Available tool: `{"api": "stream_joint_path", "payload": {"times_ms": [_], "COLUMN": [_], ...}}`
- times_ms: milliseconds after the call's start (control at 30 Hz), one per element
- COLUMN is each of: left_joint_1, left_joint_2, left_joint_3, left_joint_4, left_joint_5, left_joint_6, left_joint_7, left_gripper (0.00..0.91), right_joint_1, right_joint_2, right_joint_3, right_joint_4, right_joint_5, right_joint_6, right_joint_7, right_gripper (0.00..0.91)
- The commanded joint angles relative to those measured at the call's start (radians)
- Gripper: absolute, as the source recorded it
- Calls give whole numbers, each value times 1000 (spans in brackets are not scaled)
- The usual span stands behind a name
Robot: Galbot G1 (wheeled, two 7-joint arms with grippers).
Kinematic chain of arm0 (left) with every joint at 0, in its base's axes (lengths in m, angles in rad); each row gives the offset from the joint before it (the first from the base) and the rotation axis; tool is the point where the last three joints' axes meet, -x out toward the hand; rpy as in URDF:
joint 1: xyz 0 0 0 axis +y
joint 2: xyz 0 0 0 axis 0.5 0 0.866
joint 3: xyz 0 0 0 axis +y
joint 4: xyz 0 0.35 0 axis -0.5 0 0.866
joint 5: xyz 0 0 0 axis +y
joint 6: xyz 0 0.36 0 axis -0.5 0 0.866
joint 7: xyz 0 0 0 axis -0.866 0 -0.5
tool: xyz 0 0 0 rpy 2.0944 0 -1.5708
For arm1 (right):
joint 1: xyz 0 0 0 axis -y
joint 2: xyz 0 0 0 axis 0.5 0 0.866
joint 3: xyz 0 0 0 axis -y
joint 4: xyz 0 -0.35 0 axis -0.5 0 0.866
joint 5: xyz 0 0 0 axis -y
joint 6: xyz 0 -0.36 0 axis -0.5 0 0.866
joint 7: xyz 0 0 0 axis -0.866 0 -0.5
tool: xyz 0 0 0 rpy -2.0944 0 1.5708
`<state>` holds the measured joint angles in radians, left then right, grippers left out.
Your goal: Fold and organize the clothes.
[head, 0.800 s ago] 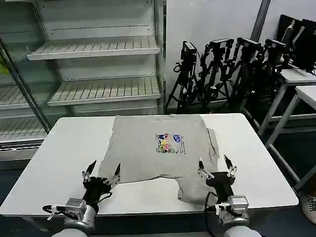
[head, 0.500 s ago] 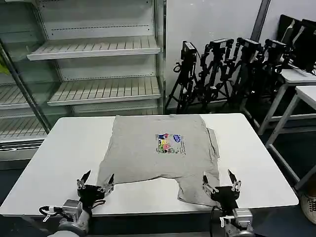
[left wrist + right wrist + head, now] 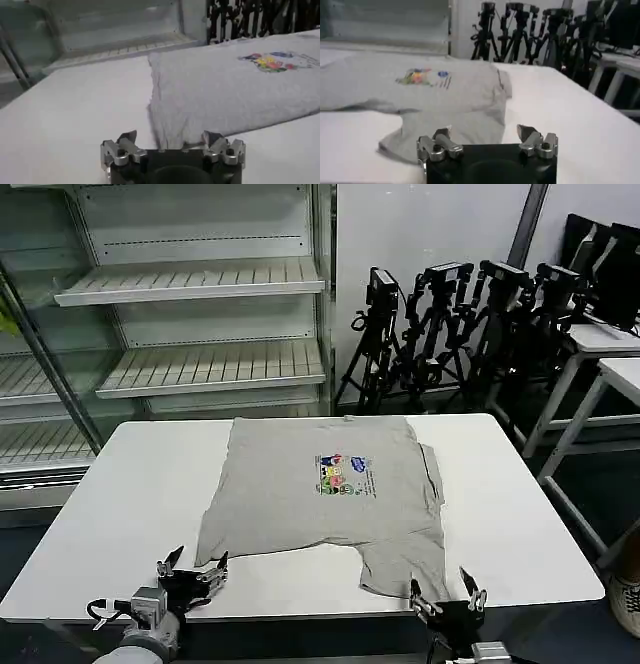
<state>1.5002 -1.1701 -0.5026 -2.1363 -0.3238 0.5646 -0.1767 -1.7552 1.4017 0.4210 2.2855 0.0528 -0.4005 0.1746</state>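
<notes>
The clothes, one light grey T-shirt (image 3: 325, 489), lie partly folded on the white table (image 3: 140, 484), its multicoloured print (image 3: 343, 474) facing up. Its near edge is uneven, with one flap (image 3: 405, 566) reaching toward the front right. My left gripper (image 3: 191, 567) is open at the table's front edge, just short of the shirt's near left corner (image 3: 167, 132). Open too, my right gripper (image 3: 444, 591) hangs at the front edge by the flap (image 3: 445, 127). Neither holds any fabric.
Behind the table stands a white shelving unit (image 3: 190, 314). A cluster of black tripods (image 3: 450, 324) fills the back right, with other white tables (image 3: 610, 369) at the far right. Bare tabletop lies on both sides of the shirt.
Both grippers have drawn back toward me, from over the shirt's near edge to the table's front edge. The shirt's near left corner has not shifted.
</notes>
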Motion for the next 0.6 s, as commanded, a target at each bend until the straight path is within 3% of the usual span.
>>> {"api": "stream_joint_path", "payload": {"times_ms": [33,600], "left_joint_1": [-5,-24], "left_joint_2": [12,10], "left_joint_3": [-3,7], "left_joint_4": [24,32], "left_joint_5": [-25,-60], "left_joint_6": [12,3], "left_joint_7": [-1,6], "left_gripper": [60,30], "right_joint_1": [-34,3], "right_joint_2": [-1,31], "right_joint_3": [-3,-14], "right_joint_4": [-9,-34], "right_joint_5": [-12,36], "right_joint_6": [10,5], "right_joint_7": [-1,-1], "right_gripper": [0,0]}}
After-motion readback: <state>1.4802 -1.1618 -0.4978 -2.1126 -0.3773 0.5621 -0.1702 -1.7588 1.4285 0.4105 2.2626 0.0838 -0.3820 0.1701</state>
